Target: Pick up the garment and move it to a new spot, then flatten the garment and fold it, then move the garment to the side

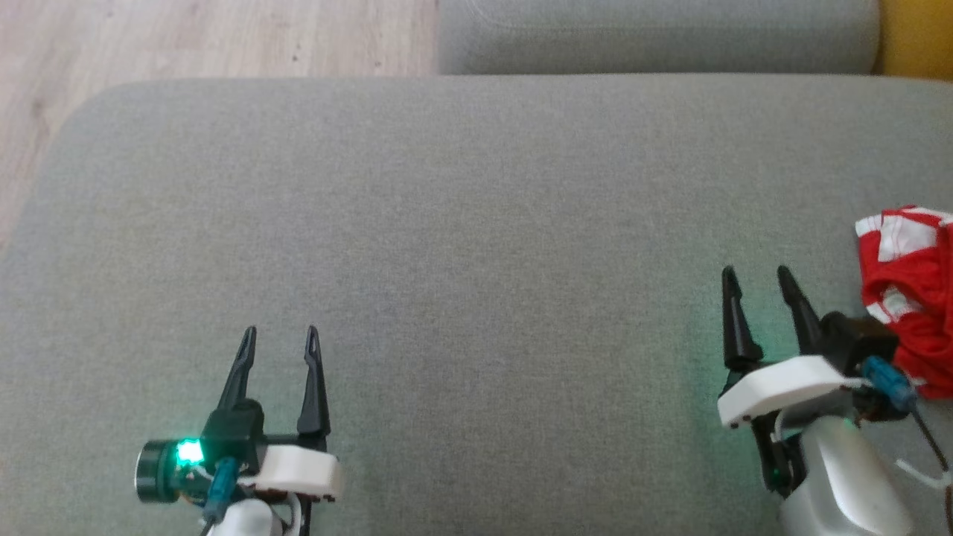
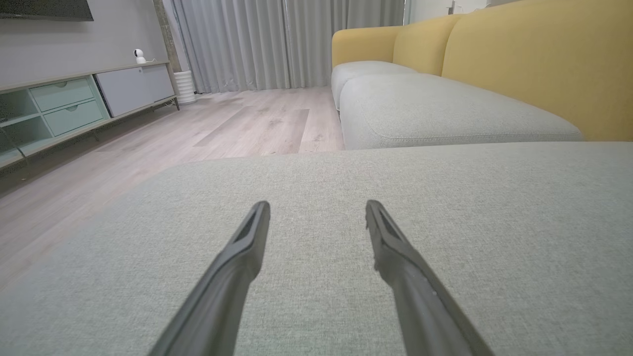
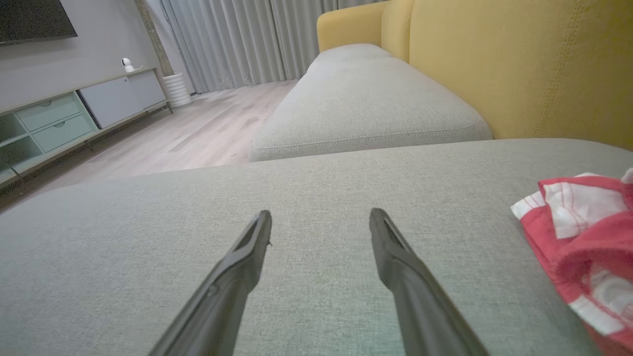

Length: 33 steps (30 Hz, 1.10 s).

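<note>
Surface: a wide grey seat cushion (image 1: 447, 246). It carries the garment, and both grippers are over it.

Garment (image 1: 912, 298): red cloth with white striped patches, lying crumpled in a heap. It lies at the far right of the cushion in the head view and is cut off by the frame edge. In the right wrist view it lies to the right of the fingers, clear of both, with bare cushion between. Near the gripper's dark wrist housing the cloth overlaps it in the head view; I cannot tell whether they touch.

Right gripper (image 1: 756, 273): fingers (image 3: 395, 257) are spread wide with only grey fabric visible between them. Nothing is held. The tips point away from the robot, just left of the garment.

Left gripper (image 1: 281, 333): it is at the lower left of the cushion, well apart from the garment. Its fingers (image 2: 237, 257) are also spread wide and empty, low over the cushion. A green light glows on its wrist.

Surroundings: a second cushion (image 1: 655, 33) lies beyond the first, separated by a seam. A yellow backrest (image 3: 519, 64) runs along the right. Pale wood floor (image 1: 186, 45) lies to the left. The wrist views show a low cabinet (image 2: 64, 99) with drawers and grey curtains (image 2: 277, 39).
</note>
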Available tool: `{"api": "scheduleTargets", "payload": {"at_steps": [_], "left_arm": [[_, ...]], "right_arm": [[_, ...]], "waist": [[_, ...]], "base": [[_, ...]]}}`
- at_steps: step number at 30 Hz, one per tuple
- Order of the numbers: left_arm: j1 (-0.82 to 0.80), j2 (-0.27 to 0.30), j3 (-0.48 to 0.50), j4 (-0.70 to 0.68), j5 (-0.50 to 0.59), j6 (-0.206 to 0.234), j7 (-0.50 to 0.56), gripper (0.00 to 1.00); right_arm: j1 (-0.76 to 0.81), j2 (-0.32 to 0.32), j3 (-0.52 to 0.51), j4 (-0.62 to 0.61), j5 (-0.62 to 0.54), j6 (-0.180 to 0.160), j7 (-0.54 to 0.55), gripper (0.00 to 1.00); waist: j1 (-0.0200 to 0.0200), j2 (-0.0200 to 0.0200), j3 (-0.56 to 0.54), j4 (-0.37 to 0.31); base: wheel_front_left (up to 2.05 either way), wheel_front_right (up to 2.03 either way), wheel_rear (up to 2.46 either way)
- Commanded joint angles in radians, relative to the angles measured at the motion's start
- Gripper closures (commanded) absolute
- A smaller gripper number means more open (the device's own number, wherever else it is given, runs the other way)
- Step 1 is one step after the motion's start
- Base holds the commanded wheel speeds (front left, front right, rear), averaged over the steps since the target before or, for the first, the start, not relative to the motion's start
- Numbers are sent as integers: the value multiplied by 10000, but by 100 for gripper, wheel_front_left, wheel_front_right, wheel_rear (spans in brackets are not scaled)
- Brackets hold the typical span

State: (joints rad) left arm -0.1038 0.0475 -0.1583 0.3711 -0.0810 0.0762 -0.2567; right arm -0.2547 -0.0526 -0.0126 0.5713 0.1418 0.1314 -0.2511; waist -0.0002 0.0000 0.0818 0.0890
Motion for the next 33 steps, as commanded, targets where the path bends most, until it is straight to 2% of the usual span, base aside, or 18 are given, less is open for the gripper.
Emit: {"api": "scheduleTargets", "payload": {"at_steps": [1,6,16,17,21,33], "left_arm": [[-175,30,367,-293,30,42,-51,0],[39,29,547,-255,-99,13,-51,0],[273,29,987,-324,-555,-507,-51,0],[529,0,643,15,-561,-526,0,100],[726,-10,615,585,-599,-533,10,100],[634,-6,826,455,-1886,-668,360,100]], "right_arm": [[-160,21,249,-365,48,-7,-106,0],[0,22,372,-463,274,-7,-106,0],[189,23,519,-620,564,-7,-106,0],[389,42,277,-265,520,0,0,100],[884,69,285,311,529,0,25,100],[914,65,146,21,1769,-1,368,100]], "waist": [[2,0,-111,41],[2,0,-405,1],[2,0,-820,-172],[2,0,-822,-170],[2,0,-836,-179],[2,0,-832,-242]], "base": [[0,0,0],[0,0,0],[0,0,0],[0,0,0],[0,0,0],[0,0,0]]}}
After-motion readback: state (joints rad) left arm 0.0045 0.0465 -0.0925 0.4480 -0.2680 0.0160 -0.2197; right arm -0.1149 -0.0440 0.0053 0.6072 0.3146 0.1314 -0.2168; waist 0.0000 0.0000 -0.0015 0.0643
